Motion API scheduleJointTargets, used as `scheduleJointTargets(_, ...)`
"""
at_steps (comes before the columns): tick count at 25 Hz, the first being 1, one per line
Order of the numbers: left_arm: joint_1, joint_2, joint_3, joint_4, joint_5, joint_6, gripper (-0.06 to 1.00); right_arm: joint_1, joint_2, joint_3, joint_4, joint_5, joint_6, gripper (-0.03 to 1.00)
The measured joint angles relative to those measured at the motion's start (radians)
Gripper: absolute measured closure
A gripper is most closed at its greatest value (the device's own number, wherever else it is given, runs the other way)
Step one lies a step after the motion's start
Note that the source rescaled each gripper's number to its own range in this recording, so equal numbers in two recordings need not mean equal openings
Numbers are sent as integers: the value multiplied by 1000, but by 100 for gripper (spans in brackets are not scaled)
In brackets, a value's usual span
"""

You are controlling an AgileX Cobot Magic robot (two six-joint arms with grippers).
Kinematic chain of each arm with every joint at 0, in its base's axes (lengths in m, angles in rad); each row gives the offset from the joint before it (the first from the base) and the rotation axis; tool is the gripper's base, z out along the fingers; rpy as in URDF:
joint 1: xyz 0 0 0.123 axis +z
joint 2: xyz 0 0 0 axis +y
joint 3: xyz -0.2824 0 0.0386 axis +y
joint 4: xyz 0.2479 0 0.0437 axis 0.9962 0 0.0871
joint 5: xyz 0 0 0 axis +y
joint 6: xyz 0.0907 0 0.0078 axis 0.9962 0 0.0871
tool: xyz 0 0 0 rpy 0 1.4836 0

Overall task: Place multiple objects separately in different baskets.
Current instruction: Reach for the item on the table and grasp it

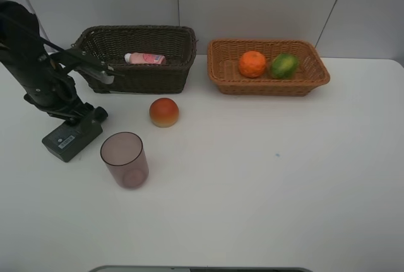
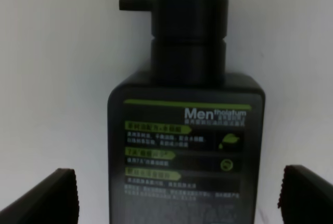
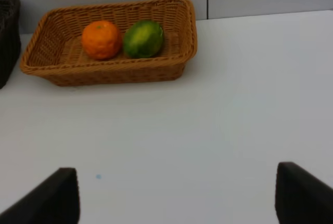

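1. Left claw (image 2: 174,198): jaws spread wide, gripping nothing. The dark-green bottle (image 2: 184,146) lies flat on the table (image 1: 265,190) between the fingertips (image 2: 52,198), with a gap on each side and no contact.
2. Bottle label: "Men" in white is readable. The small word beside it and the fine print on the lime-green strips are too blurred to read. The black pump cap (image 2: 188,37) is at the end away from the claw, spout pointing sideways.
3. Just right of the left claw: pink cup (image 1: 125,159), upright. A bit farther right: peach (image 1: 164,112), apart from the cup.
4. Ahead of the left claw: dark brown basket (image 1: 142,76), with the pink bottle (image 1: 145,59) lying inside.
5. Right claw (image 3: 177,198): spread wide and empty, only bare table between the tips.
6. Well ahead of the right claw: orange-tan basket (image 3: 114,73), with the tangerine (image 3: 101,39) and green fruit (image 3: 143,38) side by side inside.
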Motion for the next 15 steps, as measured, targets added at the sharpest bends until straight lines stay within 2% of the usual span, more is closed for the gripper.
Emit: scheduleJointTargets(15, 7, 91, -1, -17, -60, 2, -4, 0, 0, 0, 0, 0, 0, 22)
